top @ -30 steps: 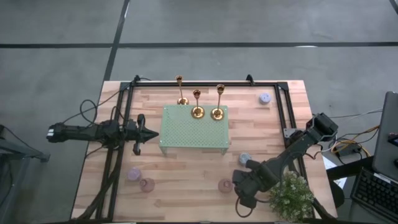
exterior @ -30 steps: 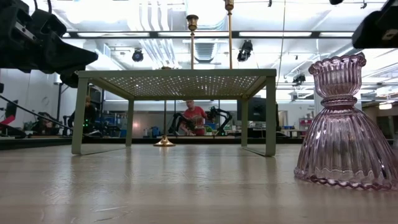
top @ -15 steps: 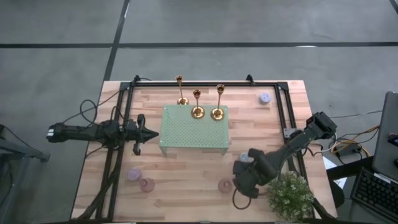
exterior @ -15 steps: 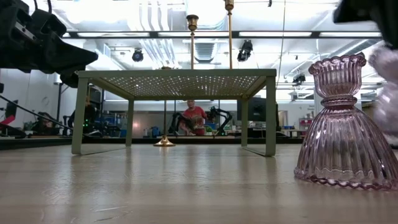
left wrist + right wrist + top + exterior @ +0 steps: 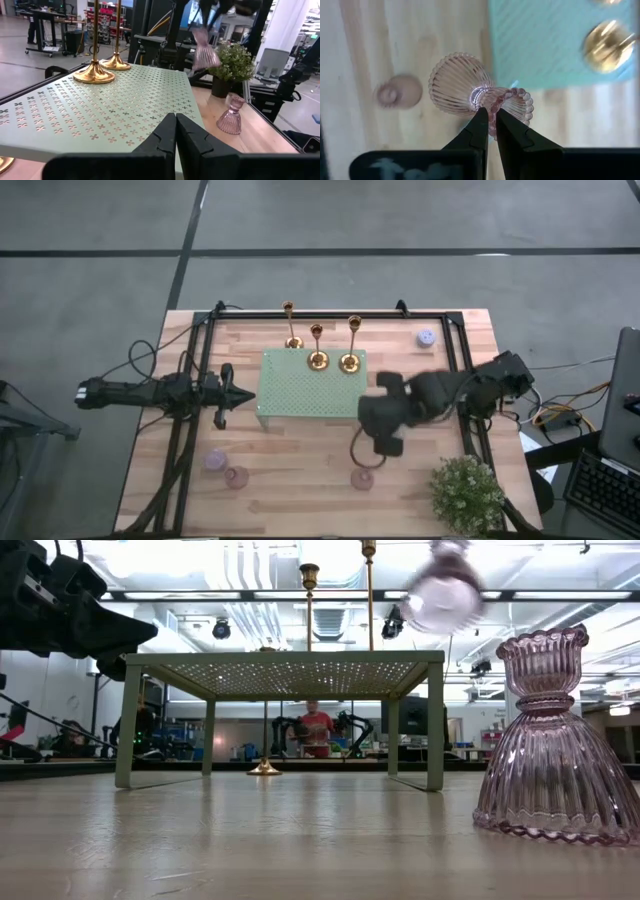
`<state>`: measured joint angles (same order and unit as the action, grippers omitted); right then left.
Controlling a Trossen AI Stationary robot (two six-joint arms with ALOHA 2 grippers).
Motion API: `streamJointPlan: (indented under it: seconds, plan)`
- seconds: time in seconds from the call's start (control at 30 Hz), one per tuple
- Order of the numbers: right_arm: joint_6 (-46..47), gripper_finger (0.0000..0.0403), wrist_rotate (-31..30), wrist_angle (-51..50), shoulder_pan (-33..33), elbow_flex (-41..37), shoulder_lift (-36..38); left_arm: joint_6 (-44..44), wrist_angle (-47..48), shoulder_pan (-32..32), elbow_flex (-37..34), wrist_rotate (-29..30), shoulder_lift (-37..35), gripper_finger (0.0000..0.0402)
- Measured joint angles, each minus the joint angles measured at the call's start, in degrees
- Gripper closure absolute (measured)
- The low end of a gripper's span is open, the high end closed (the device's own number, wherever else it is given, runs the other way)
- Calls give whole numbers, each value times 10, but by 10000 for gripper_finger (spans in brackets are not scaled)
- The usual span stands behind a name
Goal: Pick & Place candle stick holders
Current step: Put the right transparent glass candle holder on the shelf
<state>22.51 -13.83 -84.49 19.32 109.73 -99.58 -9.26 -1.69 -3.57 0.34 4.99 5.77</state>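
Three gold candle stick holders stand upright. One (image 5: 292, 340) rests on the table behind the green perforated stand (image 5: 300, 392), and two (image 5: 317, 360) (image 5: 349, 363) stand on the stand's far edge. My right gripper (image 5: 490, 117) hangs by the stand's right end, shut on a pale ribbed glass holder (image 5: 457, 85). That holder also shows high up in the low view (image 5: 443, 595) and in the left wrist view (image 5: 202, 50). My left gripper (image 5: 175, 122) waits shut and level at the stand's left end (image 5: 250, 394). My right gripper pinches the scalloped rim of the glass holder's small top cup (image 5: 493, 106) between its two fingers. The fingers come from above, slanting down. The holder hangs tilted below them, flared base (image 5: 452, 82) away from the fingers, lifted clear of the table.
A pink glass holder (image 5: 362, 477) stands on the table near the front. Two small pieces (image 5: 216, 459) (image 5: 237, 477) sit front left and a bluish one (image 5: 426, 337) far right. A potted plant (image 5: 465, 490) occupies the front right corner. A black frame (image 5: 455, 345) borders the table.
My right gripper has risen and swung from the table's front right, beside the plant, toward the stand's right end, turning as it went. The pale glass holder has gone with it and now hangs high above the table.
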Motion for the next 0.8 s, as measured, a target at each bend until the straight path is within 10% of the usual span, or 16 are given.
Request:
streamJointPlan:
  seconds: [0.53, 0.8]
  plan:
    - [-294, 381, -29, -3, -116, 253, -166, 0, 0, 0, 0, 0, 0, 388]
    - [-372, 381, -61, 9, -126, 250, -206, 0, 0, 0, 0, 0, 0, 388]
